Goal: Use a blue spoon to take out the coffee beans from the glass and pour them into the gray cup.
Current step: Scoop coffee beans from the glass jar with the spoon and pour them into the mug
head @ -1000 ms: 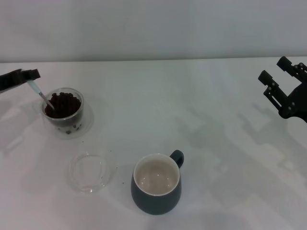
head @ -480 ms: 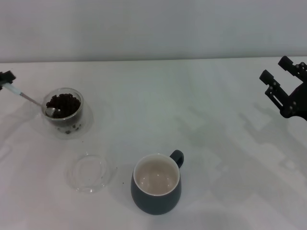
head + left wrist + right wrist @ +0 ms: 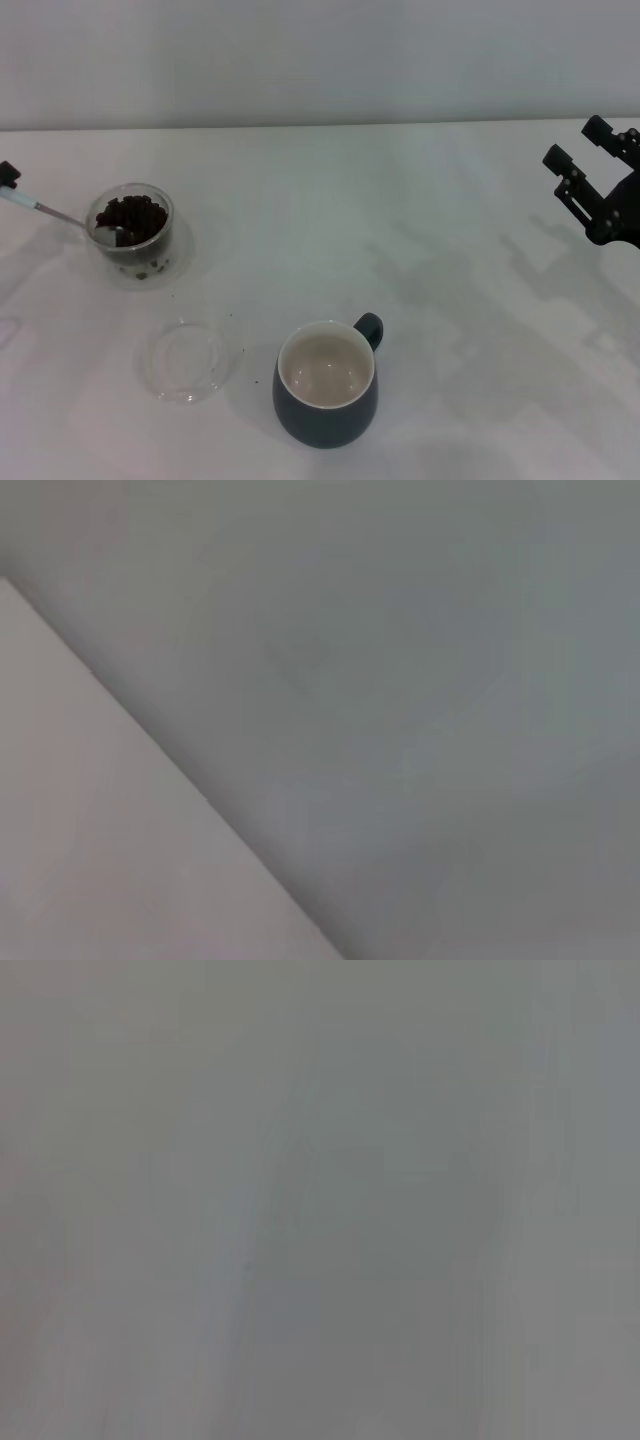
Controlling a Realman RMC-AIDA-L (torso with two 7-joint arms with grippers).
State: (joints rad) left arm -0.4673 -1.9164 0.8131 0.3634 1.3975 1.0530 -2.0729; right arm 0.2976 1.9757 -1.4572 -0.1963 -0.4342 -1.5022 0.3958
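The glass (image 3: 137,250) stands at the left of the white table, holding the coffee beans (image 3: 133,214). The blue spoon (image 3: 60,214) slants into it, its silver bowl among the beans at the glass's left wall and its pale handle reaching toward the left edge of the head view. Only a black tip of my left gripper (image 3: 8,173) shows there, at the handle's end, holding the spoon. The gray cup (image 3: 326,405) stands empty at front centre. My right gripper (image 3: 578,146) hangs open and empty at the far right.
A shallow clear glass dish (image 3: 190,358) lies between the glass and the gray cup. A few beans show through the glass's lower wall. Both wrist views show only blurred grey surface.
My left gripper has drawn back leftward, almost out of the head view. The spoon has tilted from steep to nearly flat, its bowl staying in the glass. The right arm has not moved.
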